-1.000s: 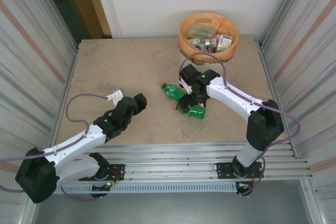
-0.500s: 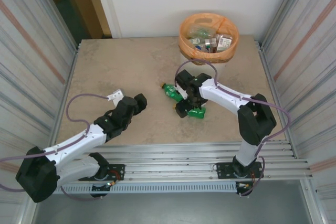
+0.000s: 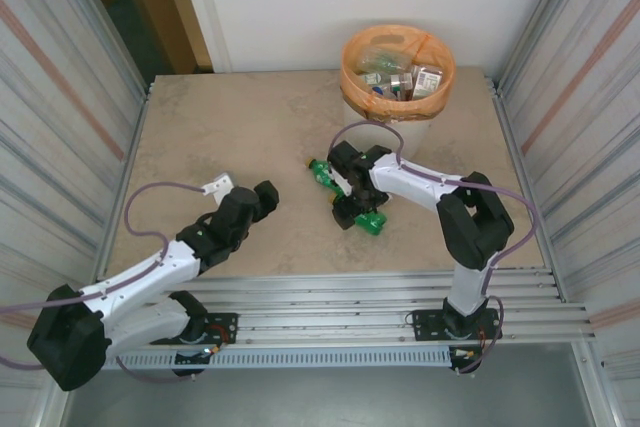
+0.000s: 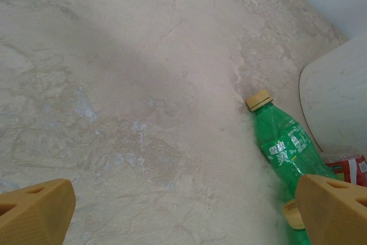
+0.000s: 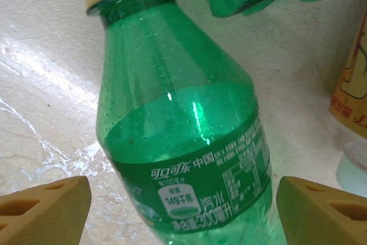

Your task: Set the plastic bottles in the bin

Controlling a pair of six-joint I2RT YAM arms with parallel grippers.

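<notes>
Small green bottles [image 3: 325,173] lie on their sides near the orange-lined bin [image 3: 347,79].

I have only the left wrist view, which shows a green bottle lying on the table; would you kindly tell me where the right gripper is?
Observer: The right gripper straddles a green bottle, its jaws open on either side and not gripping it.
Operator: Thank you. Is anything in the bin yet?
Observer: Yes, the bin at the far side, beyond the right arm, already holds several bottles.
</notes>
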